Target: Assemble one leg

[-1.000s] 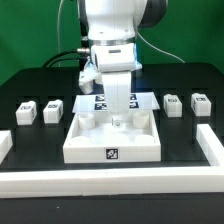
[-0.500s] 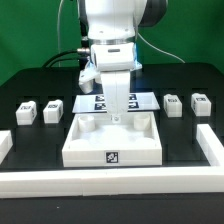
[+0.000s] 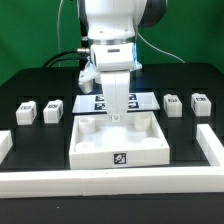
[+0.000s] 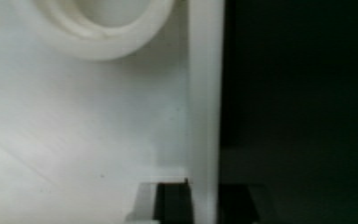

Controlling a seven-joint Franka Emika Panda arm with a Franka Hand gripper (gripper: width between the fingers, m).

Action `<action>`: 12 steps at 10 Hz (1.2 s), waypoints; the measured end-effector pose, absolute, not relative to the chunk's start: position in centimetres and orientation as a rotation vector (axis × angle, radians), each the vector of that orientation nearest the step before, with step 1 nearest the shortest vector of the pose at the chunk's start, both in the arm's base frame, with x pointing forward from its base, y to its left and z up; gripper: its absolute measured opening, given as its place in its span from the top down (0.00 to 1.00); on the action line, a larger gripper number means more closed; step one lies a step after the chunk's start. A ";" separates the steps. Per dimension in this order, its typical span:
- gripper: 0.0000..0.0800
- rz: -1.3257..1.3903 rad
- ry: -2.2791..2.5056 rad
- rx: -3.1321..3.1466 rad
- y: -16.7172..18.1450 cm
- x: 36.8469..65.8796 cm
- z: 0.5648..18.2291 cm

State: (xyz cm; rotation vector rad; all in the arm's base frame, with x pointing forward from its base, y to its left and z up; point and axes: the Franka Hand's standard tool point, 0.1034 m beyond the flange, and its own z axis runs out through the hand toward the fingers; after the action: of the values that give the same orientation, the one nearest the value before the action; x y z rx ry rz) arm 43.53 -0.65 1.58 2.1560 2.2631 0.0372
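The large white tray (image 3: 120, 148) with round corner sockets lies in the middle of the table, its front tag (image 3: 121, 157) slightly skewed. My gripper (image 3: 118, 113) is down at the tray's far wall. In the wrist view the gripper (image 4: 206, 195) has its dark fingers (image 4: 172, 203) on either side of that thin wall (image 4: 202, 100), shut on it. A round socket (image 4: 105, 25) shows nearby. Four small white legs with tags stand apart from the gripper: two at the exterior view's left (image 3: 26, 111) (image 3: 52, 108) and two at its right (image 3: 173, 104) (image 3: 200, 103).
The marker board (image 3: 135, 100) lies behind the tray, partly hidden by the arm. A white fence runs along the table's front (image 3: 110, 181), with short pieces at the exterior view's left (image 3: 5, 143) and right (image 3: 213, 145).
The tray has slid a little toward the front and the exterior view's right and turned slightly; its front tag now sits lower, further right and skewed. The gripper stays on the far wall.
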 end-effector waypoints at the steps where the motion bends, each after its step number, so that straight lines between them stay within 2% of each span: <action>1: 0.93 0.037 2.263 2.156 -0.6 43.5 1.6; 4: 0.93 0.040 2.249 2.171 -0.4 43.6 1.6; 8: 0.93 0.084 2.216 2.188 3.7 46.0 1.6; 12: 0.93 0.130 2.228 2.161 5.6 48.4 1.6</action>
State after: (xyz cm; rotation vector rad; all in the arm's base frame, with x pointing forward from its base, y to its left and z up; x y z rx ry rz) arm 48.39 5.58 1.62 2.1608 2.2279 0.1299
